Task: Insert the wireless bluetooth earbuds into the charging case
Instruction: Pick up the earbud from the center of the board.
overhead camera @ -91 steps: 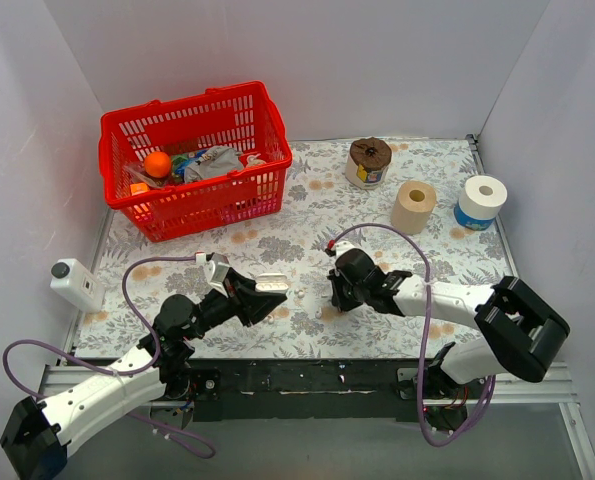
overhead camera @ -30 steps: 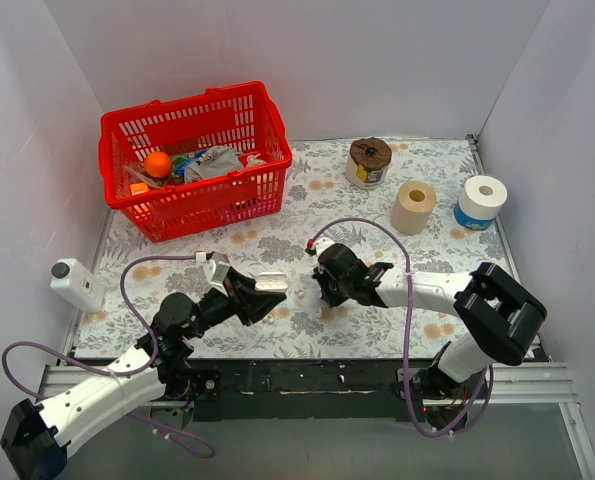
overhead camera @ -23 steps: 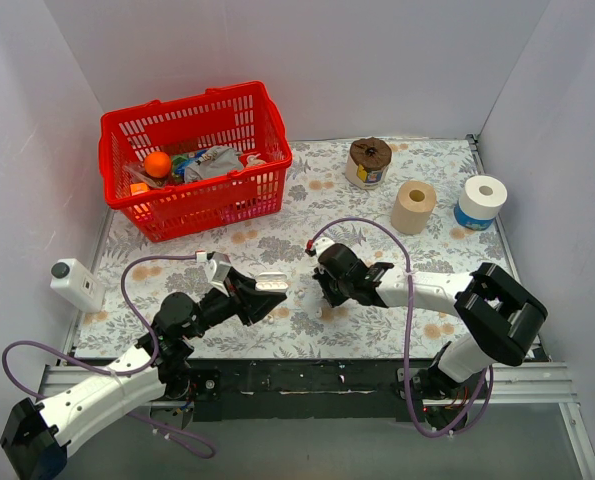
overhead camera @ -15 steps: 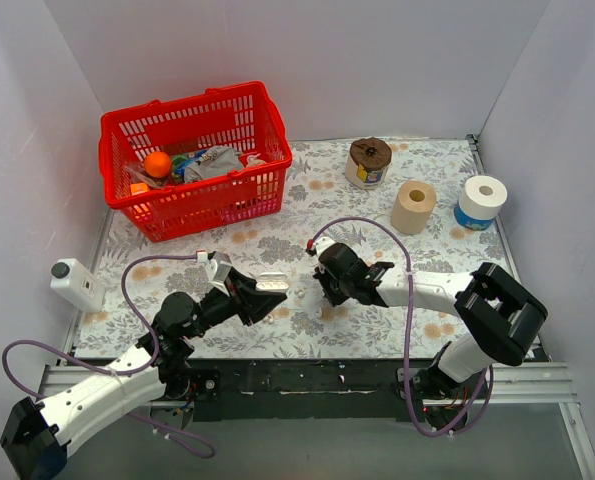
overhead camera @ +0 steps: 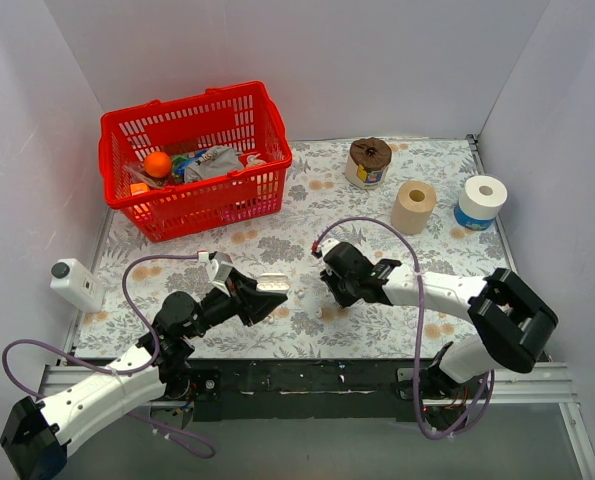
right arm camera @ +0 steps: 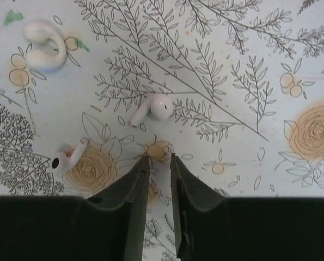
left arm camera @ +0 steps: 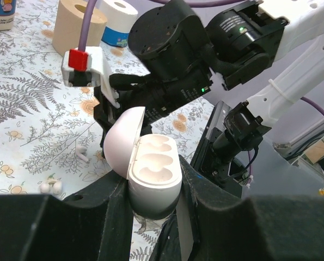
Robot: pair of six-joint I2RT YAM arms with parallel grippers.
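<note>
The left claw point(left arm camera: 151, 209) is clamped on the charging case point(left arm camera: 151, 171), presenting it with the lid swung open and both wells empty. The right claw point(right arm camera: 157, 163) hangs just beyond the case, its fingers drawn nearly together with only a slit between them and nothing in it. The wireless bluetooth earbuds point(right arm camera: 151, 107) lie loose on the tabletop point(right arm camera: 249, 65) between the case and that claw, one just ahead of the fingertips and the other a little aside. The case is open and ready, but neither bud is picked up or seated, so both insertions are left to do. Farther from the case, the floral-patterned tabletop carries a red basket point(overhead camera: 192, 160) and three rolls point(overhead camera: 414, 207), enclosed by plain white walls.
</note>
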